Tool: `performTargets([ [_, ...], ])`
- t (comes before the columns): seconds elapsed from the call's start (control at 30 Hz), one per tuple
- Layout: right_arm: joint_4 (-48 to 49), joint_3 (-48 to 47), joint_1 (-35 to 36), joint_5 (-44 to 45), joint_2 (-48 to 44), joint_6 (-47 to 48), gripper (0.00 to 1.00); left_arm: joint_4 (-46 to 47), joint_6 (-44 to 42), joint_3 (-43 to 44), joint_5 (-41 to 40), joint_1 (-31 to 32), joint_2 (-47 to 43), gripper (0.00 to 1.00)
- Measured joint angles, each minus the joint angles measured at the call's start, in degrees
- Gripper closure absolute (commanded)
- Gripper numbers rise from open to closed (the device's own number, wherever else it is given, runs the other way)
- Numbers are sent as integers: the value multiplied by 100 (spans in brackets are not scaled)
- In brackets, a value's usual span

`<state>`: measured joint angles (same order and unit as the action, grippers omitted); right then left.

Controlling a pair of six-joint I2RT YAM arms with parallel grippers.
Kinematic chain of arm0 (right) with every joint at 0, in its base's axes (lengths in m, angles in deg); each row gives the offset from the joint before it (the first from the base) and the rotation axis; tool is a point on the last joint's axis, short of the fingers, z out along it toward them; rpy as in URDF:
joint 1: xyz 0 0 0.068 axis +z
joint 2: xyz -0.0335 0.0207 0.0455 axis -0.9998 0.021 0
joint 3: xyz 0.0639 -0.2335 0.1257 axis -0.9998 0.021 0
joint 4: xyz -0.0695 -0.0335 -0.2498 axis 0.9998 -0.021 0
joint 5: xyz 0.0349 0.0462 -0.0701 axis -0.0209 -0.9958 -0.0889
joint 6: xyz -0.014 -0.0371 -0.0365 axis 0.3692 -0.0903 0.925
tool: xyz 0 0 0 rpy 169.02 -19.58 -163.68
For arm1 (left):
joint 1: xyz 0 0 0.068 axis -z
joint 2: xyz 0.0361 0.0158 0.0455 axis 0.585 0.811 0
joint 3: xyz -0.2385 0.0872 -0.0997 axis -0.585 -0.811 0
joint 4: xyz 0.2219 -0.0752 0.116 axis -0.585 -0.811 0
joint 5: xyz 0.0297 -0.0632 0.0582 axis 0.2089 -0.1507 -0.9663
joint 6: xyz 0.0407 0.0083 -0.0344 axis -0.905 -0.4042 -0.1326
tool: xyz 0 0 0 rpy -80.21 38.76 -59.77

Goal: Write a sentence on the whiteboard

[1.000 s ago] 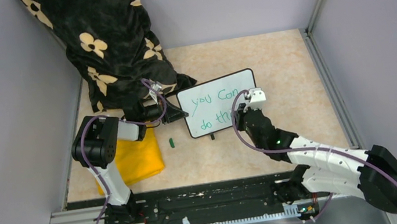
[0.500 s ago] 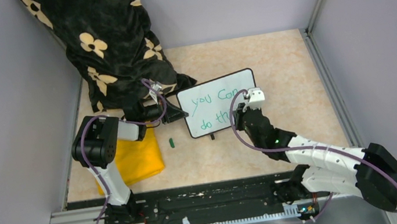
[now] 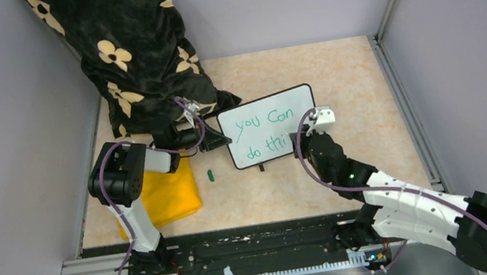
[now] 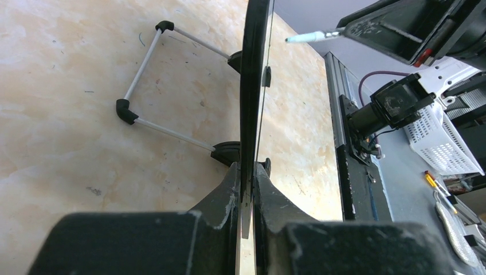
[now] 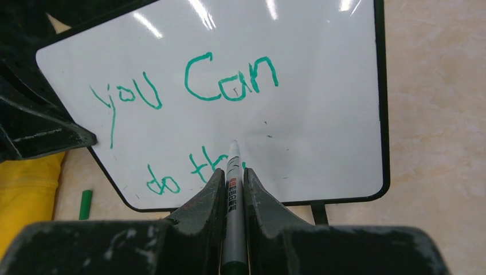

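The whiteboard (image 3: pixel 297 101) stands propped mid-table, its green sentence (image 3: pixel 277 115) reaching only "do thi", and a hard push from the marker (image 5: pixel 235 157) (pinched in the right gripper (image 5: pixel 232 173)) could twist it in the left gripper (image 4: pixel 247 172) clamping its edge, smearing ink.

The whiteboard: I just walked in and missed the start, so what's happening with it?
The left claw is clamped on one side edge of the small black-framed whiteboard, steadying it. The right claw grips a slim grey marker pointed at the board's face. Green handwriting reads "you Can", with a second line begun, "do thi", so the sentence is not yet finished.
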<state>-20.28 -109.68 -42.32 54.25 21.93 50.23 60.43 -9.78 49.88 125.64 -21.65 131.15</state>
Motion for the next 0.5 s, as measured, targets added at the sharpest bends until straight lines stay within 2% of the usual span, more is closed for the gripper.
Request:
performTargets([
  [0.2, -199, 15, -17, 157, -463, -2, 100, -15, -2, 0, -4, 2, 0, 100],
  [0.5, -284, 83, -17, 232, -396, -20, 100, -20, -2, 0, -4, 2, 0, 100],
])
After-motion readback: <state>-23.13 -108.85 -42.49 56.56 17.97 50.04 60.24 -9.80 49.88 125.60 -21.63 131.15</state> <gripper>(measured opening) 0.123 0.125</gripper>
